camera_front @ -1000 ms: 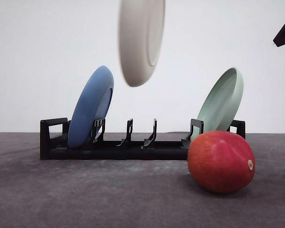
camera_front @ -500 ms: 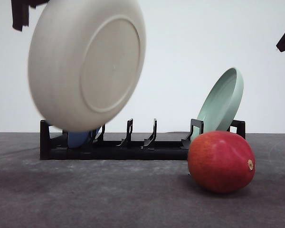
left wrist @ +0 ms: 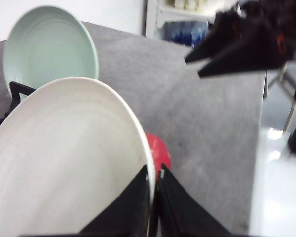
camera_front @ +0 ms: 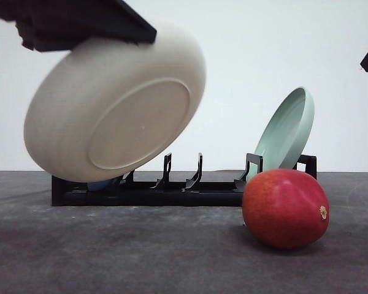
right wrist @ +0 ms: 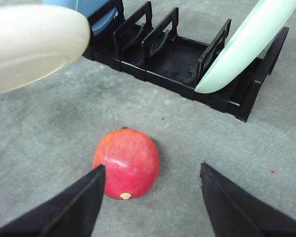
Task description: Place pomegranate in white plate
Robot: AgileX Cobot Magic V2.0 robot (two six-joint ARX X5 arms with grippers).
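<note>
Cream plate: white plate [camera_front: 116, 104], matte, tilted, pinched at rim by left end effector [left wrist: 154, 190].
Fruit: pomegranate [camera_front: 286, 208], smooth red, on grey desk [camera_front: 141, 251], 4 o'clock of plate.
Right end effector [right wrist: 150, 190]: spread wide, nothing held.

This is looking like a robot test room rather than a home kitchen. A bare grey table [camera_front: 172, 257] is standing before a plain white wall [camera_front: 245, 61], carrying little besides a black dish rack [camera_front: 184, 190]. In the left wrist view, a shiny pale floor [left wrist: 281, 197] is reflecting light beyond the table edge, and white shelving [left wrist: 177, 19] with blurred blue items is standing at the back.
</note>
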